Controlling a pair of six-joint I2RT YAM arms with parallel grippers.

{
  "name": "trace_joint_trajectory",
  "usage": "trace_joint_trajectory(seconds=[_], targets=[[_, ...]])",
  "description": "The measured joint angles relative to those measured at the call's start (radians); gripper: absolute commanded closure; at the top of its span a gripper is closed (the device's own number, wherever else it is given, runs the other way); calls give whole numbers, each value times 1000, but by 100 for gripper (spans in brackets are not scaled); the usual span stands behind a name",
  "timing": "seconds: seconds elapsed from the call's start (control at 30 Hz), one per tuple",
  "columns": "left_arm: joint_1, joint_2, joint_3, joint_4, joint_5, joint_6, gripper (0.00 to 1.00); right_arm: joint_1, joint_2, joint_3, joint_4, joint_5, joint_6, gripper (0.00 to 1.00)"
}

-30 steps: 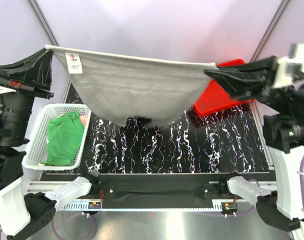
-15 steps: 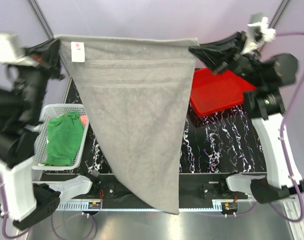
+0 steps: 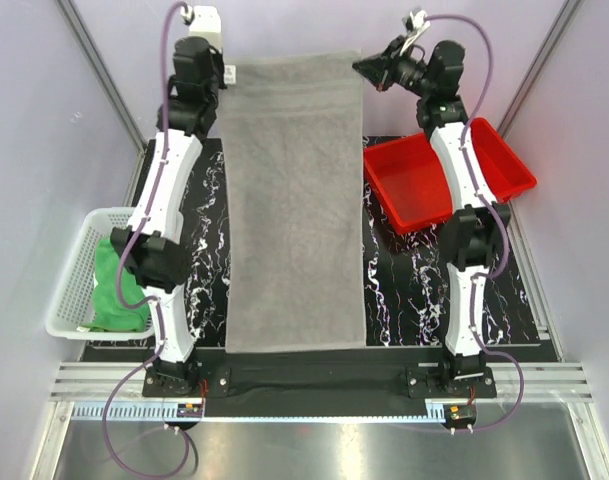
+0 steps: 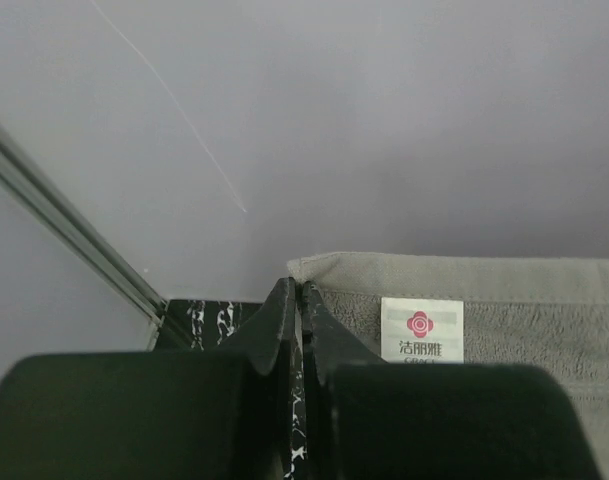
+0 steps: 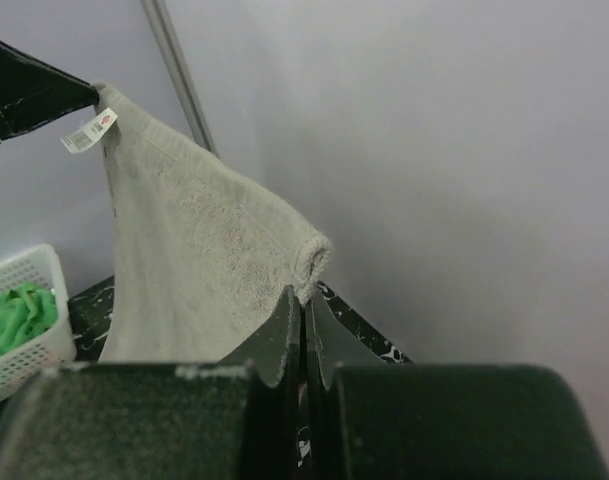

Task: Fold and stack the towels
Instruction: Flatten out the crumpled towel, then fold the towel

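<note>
Grey towel (image 3: pixel 294 200) hangs stretched out over the table's middle — far corners pinched by the left gripper (image 4: pixel 301 292) and right gripper (image 5: pixel 304 297), both clamped shut on cloth. White label (image 4: pixel 421 329): red flower emblem, Chinese characters, lower line unreadable. Green towel (image 3: pixel 114 290) in white basket (image 3: pixel 69 290).

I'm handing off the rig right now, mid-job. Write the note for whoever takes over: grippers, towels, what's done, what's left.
Left gripper: shut on the grey towel, far left corner by the label.
Right gripper: shut on its far right corner.
Grey towel: hanging stretched out over the table's middle, far edge held up.
Green towel: in the basket, unfolded. No other towels visible.
Red tray: right side, no towel in it.
Done: grey towel gripped by two corners.
Left: spread and fold grey, then fold and stack the rest.
</note>
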Motion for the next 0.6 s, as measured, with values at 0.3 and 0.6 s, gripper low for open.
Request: trace_joint_trajectory(seconds=[0.3, 0.6], targets=[[5, 127, -105, 169, 43, 5, 100, -12, 175, -85, 152, -34, 1, 100], [8, 55, -478, 244, 125, -3, 100, -13, 161, -449, 285, -59, -61, 100]])
